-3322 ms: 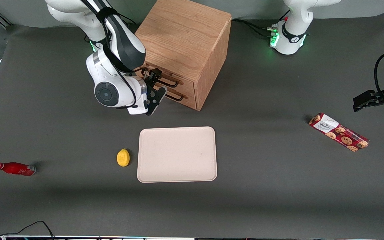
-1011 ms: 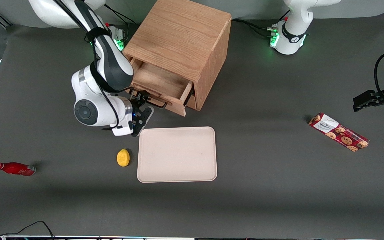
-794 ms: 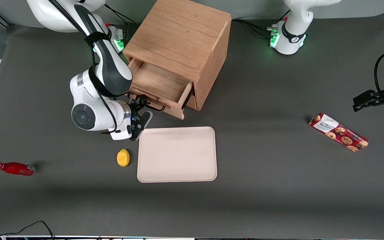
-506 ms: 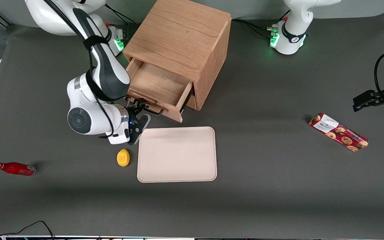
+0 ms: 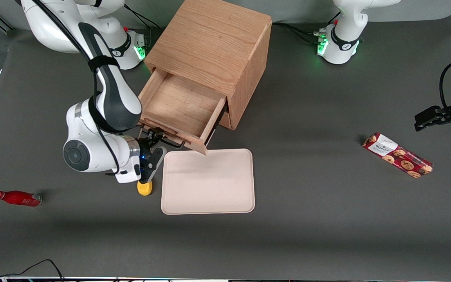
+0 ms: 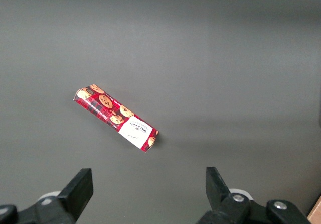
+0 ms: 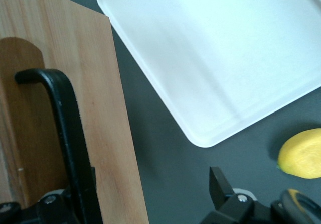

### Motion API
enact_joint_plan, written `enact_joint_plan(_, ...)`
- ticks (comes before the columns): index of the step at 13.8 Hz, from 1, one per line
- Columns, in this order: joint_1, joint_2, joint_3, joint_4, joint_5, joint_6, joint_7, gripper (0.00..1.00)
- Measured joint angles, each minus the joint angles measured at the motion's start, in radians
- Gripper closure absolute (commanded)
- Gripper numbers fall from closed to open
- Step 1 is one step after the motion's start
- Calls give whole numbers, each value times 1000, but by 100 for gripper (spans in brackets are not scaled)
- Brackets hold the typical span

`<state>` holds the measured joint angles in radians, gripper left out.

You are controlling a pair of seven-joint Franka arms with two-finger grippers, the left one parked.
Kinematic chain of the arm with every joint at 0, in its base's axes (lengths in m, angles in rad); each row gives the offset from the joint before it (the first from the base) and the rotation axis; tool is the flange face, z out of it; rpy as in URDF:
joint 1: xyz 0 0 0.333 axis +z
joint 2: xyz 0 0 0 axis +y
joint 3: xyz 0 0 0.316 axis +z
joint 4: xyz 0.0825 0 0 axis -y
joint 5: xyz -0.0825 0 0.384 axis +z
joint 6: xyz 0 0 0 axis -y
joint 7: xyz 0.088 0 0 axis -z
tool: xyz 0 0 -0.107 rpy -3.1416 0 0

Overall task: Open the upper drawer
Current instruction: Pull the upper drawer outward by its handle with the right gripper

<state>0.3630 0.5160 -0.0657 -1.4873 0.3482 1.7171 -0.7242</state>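
The oak cabinet stands at the back of the table. Its upper drawer is pulled far out, its shallow wooden tray bare inside. The drawer's light wood front carries the thin black wire handle, which also shows in the right wrist view. My gripper is at the drawer front, open, with the handle lying against one finger and the other finger well apart over the table. The lower drawer is mostly hidden under the upper one.
A pale rectangular tray lies just in front of the drawer, whose front corner reaches its edge. A yellow lemon lies beside the tray under my wrist. A red bottle lies toward the working arm's end, a cookie box toward the parked arm's.
The upper drawer went from shut to far out of the cabinet. My gripper moved with the handle toward the front camera, now over the lemon.
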Motion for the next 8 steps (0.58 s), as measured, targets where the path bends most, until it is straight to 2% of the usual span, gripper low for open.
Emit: enact_joint_plan(8,-32,41,-1,56,0,0,-20,0)
